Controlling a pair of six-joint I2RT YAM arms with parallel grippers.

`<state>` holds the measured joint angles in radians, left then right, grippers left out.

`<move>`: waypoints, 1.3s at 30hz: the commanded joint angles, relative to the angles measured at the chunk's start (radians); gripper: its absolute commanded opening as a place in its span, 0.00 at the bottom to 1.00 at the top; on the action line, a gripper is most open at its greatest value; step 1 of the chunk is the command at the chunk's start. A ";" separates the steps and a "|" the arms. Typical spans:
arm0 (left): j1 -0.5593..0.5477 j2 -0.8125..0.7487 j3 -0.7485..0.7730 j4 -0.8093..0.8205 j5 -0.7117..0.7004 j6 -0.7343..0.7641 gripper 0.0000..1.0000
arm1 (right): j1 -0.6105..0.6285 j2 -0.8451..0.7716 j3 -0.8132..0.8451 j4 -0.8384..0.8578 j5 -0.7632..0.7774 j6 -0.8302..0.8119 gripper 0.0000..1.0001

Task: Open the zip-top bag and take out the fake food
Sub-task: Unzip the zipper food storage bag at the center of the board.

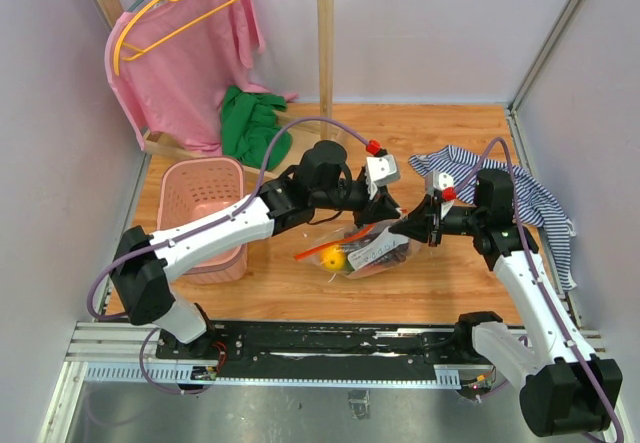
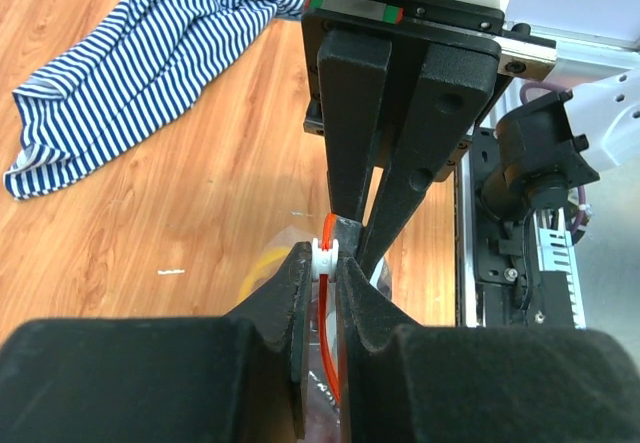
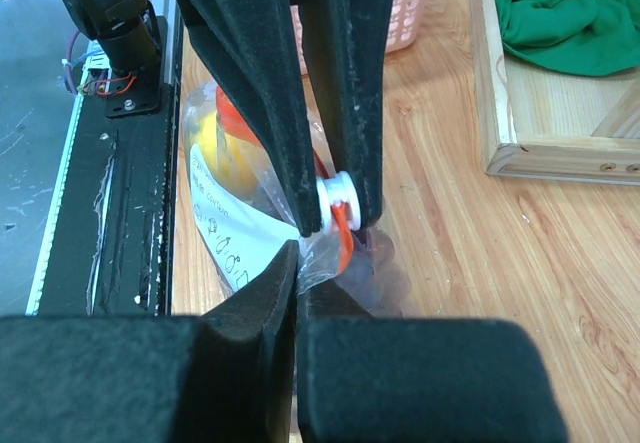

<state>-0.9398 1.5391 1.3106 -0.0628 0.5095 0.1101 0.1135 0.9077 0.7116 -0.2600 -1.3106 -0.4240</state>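
Zip-top bag [image 1: 365, 251] hung crumpled from the two grippers over the wooden table [image 1: 440, 133], near the middle of its front edge. A pink basket [image 1: 205, 203] stood toward the left edge and a striped cloth [image 1: 530, 198] lay by the right one. The fake food was inside: a yellow fruit [image 1: 333, 259] showed through the plastic, beside darker pieces that could not be told apart.

The likely trouble lay in the pull. The right gripper [image 3: 298, 273] held only thin, slippery film. If the arms drew apart too fast, the plastic could slide from its pads and the whole bag would trail after the zip, unopened. The slider was small and could also pop free, and a lifted bag might tip its contents out.

The right gripper was fully shut, with a fold of the bag's clear corner pinched between its pads. The left gripper [image 2: 322, 263] was closed almost to touching on the white slider [image 3: 335, 195] of the red-orange zip strip [image 1: 315, 253], one pad on each side. The two sets of fingertips met nose to nose at the bag's right end, just beside each other. The rest of the bag hung below them and to the left.
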 commanded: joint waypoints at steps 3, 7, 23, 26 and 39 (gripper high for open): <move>0.013 -0.047 -0.024 -0.027 0.024 -0.049 0.00 | 0.005 -0.022 0.037 0.014 0.042 -0.015 0.01; 0.013 -0.046 -0.024 -0.036 0.032 -0.089 0.00 | 0.004 -0.024 0.035 0.024 0.063 -0.005 0.01; 0.013 -0.056 -0.012 -0.109 0.001 -0.161 0.00 | 0.004 -0.027 0.027 0.041 0.023 0.005 0.01; 0.013 -0.050 0.002 -0.110 0.002 -0.142 0.00 | 0.009 -0.024 0.025 0.023 -0.018 -0.028 0.02; 0.013 0.011 0.086 -0.198 -0.006 -0.055 0.00 | 0.056 0.009 0.017 -0.057 0.031 -0.158 0.31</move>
<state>-0.9314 1.5303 1.3632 -0.2367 0.4992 0.0269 0.1368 0.9001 0.7116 -0.2714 -1.2804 -0.5140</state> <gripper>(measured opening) 0.140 0.239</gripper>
